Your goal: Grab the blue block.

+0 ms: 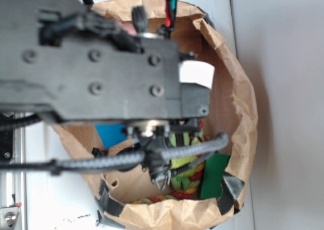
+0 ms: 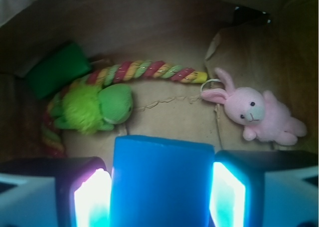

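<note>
Wrist view: nearest the camera, the blue block [image 2: 160,182] is seen filling the gap between the two fingers [image 2: 89,199] of the gripper [image 2: 160,197], whose jaws are set against its left and right sides, so the block appears clamped between them. Just beyond its top edge, the brown floor of the paper bag [image 2: 174,117] is shown. To the left, a green plush toy [image 2: 97,107] is laid on that floor, with a braided rope toy [image 2: 149,71] stretched behind it and curled round its left side. To the right, a pink plush bunny [image 2: 256,112] is laid, its ears near the rope's yellow end. Farthest back on the left, a dark green flat piece [image 2: 57,70] is leaned at the bag wall. In the exterior view, the bag [image 1: 238,103] is mostly hidden by the black arm [image 1: 91,68]; a patch of blue [image 1: 110,134] is seen beneath it.
</note>
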You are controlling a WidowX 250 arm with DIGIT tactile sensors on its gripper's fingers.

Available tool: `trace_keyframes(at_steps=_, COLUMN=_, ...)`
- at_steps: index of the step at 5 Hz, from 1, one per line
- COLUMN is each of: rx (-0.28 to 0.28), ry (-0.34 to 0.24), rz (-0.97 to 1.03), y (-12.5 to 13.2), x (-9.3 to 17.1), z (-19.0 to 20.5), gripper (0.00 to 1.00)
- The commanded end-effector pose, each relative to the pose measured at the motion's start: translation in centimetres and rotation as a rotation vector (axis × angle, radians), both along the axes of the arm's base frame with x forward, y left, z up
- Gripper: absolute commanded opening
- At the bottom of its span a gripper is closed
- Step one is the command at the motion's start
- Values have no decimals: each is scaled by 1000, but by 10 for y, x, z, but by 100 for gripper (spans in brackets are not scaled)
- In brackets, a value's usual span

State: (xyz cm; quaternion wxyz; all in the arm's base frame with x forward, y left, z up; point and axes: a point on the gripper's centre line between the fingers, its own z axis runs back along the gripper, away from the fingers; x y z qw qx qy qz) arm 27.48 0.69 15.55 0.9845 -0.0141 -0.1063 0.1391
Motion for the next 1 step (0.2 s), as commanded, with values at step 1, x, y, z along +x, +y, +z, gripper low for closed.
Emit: trace_keyframes(at_steps=1, rx=-3, ry=-82, rz=13, y=10, x=2, z=24, gripper=0)
